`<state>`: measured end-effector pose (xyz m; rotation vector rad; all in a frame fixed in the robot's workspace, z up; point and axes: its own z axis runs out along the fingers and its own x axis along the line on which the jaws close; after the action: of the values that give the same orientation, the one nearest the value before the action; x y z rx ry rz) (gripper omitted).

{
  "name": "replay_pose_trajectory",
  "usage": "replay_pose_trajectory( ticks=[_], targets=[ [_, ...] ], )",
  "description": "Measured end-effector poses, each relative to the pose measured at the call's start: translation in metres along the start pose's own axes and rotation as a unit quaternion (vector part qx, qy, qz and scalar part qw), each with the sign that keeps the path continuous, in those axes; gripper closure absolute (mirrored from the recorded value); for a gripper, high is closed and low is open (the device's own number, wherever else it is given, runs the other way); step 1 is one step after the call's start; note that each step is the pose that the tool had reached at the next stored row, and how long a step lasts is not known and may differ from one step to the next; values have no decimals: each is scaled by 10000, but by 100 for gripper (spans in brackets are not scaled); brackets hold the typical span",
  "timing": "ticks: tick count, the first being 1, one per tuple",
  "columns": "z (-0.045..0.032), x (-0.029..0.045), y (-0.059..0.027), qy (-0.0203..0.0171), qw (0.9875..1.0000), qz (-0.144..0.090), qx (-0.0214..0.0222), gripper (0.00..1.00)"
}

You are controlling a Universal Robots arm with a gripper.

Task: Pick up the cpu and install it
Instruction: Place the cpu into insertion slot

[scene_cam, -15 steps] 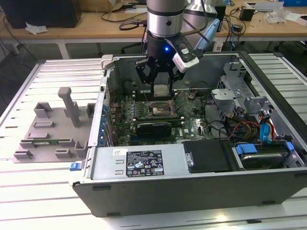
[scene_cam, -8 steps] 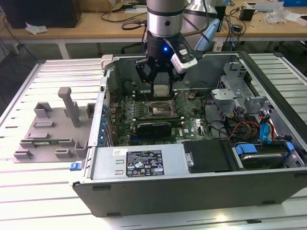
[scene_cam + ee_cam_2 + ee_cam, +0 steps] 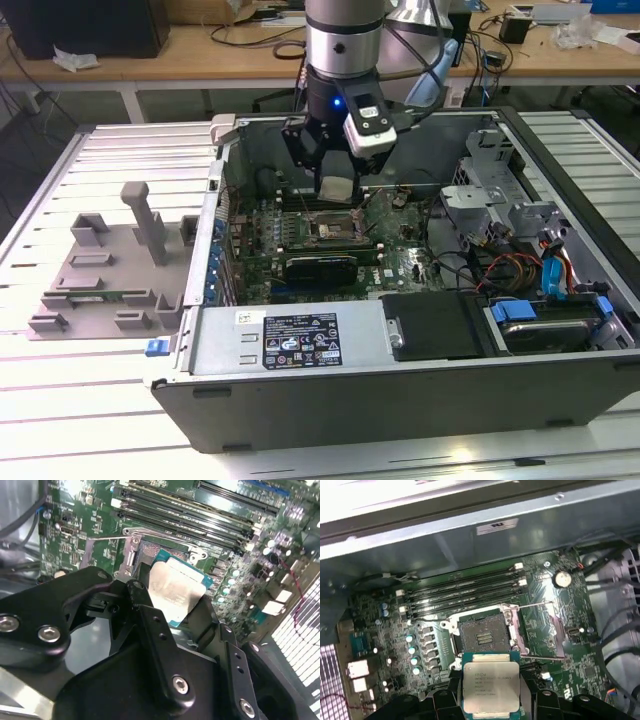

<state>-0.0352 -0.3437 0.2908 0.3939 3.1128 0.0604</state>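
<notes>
No word or number can be read with any certainty. In the first wrist view the cpu (image 3: 491, 684) bears several short lines of dark print on its silver top, too fine to make out; in the second wrist view the same top (image 3: 175, 591) shows only faint grey marks. A white sticker (image 3: 497, 526) with dark print sits on the grey case wall (image 3: 445, 545) beyond the memory slots (image 3: 465, 592). In the exterior view a black label (image 3: 300, 342) with white lines of text and a row of small symbols stands on the grey metal box (image 3: 215, 350) at the near side of the case, with a small white sticker (image 3: 243, 317) just beside it, toward the exterior view's left.
</notes>
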Motion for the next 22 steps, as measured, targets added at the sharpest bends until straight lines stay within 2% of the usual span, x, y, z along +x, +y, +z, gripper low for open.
replay_pose_trajectory(
  ticks=[2,6,11,13,17,18,19,22],
  targets=[
    [0,0,0,-8,9998,196,0,45],
    [0,0,0,-21,9984,557,0,45],
    [1,0,0,-38,9951,984,-1,45],
    [1,0,0,-45,9932,1165,-1,45],
    [2,0,0,-59,9884,1520,-2,45],
    [2,0,0,-65,9859,1670,-2,45],
    [3,0,0,-69,9840,1779,-3,45],
    [3,0,0,-78,9791,2034,-3,45]
  ],
)
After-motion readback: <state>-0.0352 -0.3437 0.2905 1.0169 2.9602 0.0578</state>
